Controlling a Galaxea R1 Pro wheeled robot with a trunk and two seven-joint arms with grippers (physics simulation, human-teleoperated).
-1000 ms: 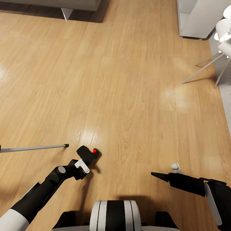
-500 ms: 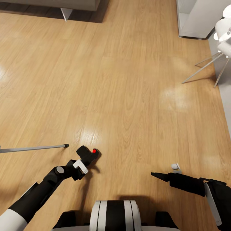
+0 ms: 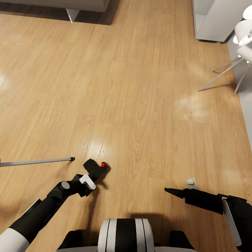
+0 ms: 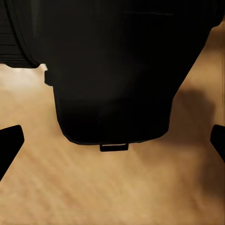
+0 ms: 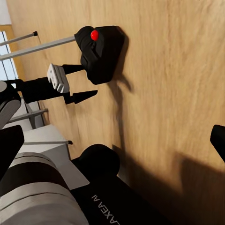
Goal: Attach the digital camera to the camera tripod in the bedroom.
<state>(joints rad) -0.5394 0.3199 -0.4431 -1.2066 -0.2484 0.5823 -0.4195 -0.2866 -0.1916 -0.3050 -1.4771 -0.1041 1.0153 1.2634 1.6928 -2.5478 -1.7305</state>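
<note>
The digital camera (image 3: pixel 95 168), a small black box with a red button, lies on the wood floor just in front of my base; it is also seen from the side (image 5: pixel 103 54). My left gripper (image 3: pixel 91 177) sits right behind it, open. In the left wrist view the camera's dark body (image 4: pixel 112 70) fills the space ahead, and both fingertips (image 4: pixel 10 143) stand wide apart without closing on it. One silver leg of the camera tripod (image 3: pixel 36 161) slants down to the floor at the left. My right gripper (image 3: pixel 171 191) hovers low at the right, open and empty.
A small white piece is part of my right gripper. A grey bed (image 3: pixel 70 4) with a leg stands at the far left, a white shelf (image 3: pixel 213 21) at the far right, and a white lamp on thin metal legs (image 3: pixel 224 71) beside it.
My left arm has drawn back a little from the camera. The camera, tripod leg and right arm have stayed put.
</note>
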